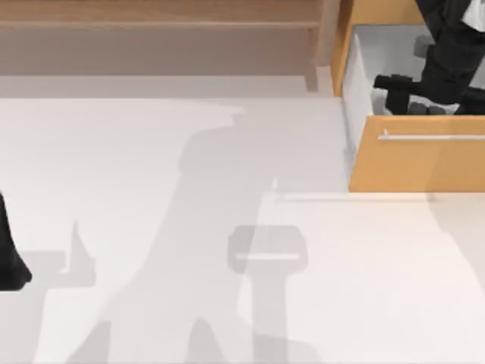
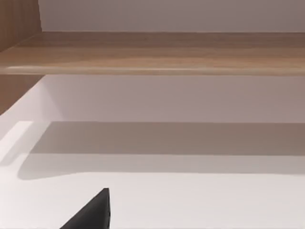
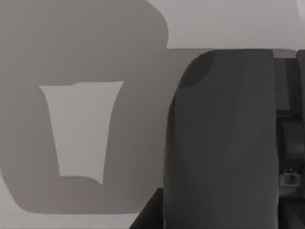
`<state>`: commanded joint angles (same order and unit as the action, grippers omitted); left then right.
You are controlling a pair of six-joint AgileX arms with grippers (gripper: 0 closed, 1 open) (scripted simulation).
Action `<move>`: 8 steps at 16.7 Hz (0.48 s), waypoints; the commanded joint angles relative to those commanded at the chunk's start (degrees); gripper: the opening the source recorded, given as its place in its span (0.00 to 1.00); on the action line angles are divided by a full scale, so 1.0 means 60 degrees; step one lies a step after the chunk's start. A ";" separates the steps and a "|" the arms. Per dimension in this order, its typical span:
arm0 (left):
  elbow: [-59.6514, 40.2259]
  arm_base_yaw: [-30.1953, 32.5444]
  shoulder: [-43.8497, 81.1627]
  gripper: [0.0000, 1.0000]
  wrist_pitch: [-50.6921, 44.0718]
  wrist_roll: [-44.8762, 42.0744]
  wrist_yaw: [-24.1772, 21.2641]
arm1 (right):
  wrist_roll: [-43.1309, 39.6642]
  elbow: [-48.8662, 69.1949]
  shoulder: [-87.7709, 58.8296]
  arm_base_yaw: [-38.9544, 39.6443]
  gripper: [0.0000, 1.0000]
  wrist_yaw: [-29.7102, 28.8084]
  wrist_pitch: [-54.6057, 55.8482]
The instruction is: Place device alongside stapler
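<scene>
Right gripper (image 1: 398, 95) reaches into open orange-fronted wooden drawer (image 1: 417, 163) beside small dark two-humped device (image 1: 427, 108), apparently to fetch it; finger state unclear. Left arm parked at table's left edge.

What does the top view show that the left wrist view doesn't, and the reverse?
Top view adds: the open light-wood drawer with a silver bar handle, the right pincer reaching inside it, beside the small dark two-humped device, and the left arm parked at the left edge of the white table. Left wrist view adds: one black fingertip. Shared: that table and the wooden shelf.
</scene>
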<state>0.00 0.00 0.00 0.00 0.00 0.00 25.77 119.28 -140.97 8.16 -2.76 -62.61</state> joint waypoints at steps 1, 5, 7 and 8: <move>0.0000 0.0000 0.0000 1.00 0.0000 0.0000 0.0000 | -0.0061 -0.0011 0.0088 0.0006 0.00 -0.0004 -0.0015; 0.0000 0.0000 0.0000 1.00 0.0000 0.0000 0.0000 | -0.0917 -0.0671 0.1092 0.0026 0.00 0.0034 0.0032; 0.0000 0.0000 0.0000 1.00 0.0000 0.0000 0.0000 | -0.1648 -0.1150 0.1982 -0.0045 0.00 0.0106 0.0288; 0.0000 0.0000 0.0000 1.00 0.0000 0.0000 0.0000 | -0.2054 -0.1395 0.2499 -0.0124 0.00 0.0151 0.0464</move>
<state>0.00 0.00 0.00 0.00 0.00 0.00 13.44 110.91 -125.98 7.41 -1.85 -59.83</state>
